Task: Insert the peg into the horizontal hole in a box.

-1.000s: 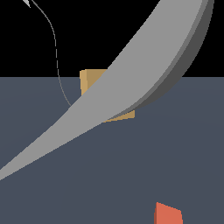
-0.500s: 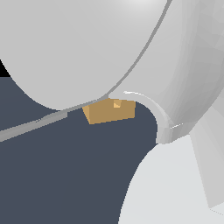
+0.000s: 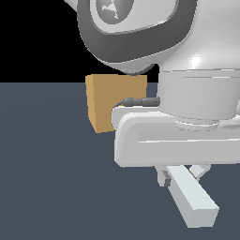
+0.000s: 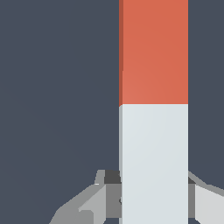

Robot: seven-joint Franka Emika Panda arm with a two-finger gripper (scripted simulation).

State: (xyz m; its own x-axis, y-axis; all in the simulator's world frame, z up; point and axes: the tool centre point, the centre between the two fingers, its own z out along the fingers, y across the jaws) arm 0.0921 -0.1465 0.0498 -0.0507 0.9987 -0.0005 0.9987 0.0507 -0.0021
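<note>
Exterior view, left to right. The box (image 3: pixel 108 104) stands on the dark grey floor (image 3: pixel 51 178) at the view's left of centre — a tan cube, its lower right corner hidden behind the white hand body (image 3: pixel 178 145). No hole can be made out on the faces that show. A thin dark cable (image 3: pixel 138 101) runs across in front of the box toward the wrist.

Right of the box, the gripper (image 3: pixel 180 176) hangs below the hand body. The peg (image 3: pixel 192 199) sits between its fingers, pale grey-white end slanting down toward the view's lower right, clear of the floor as far as can be told. Peg and box are well apart.

Wrist view: the peg (image 4: pixel 153 113) fills the middle — pale half nearest the camera, orange-red half beyond. The grey fingers (image 4: pixel 107 197) press against its two sides — pinched on the pale part. Only floor (image 4: pixel 57 87) lies behind it.
</note>
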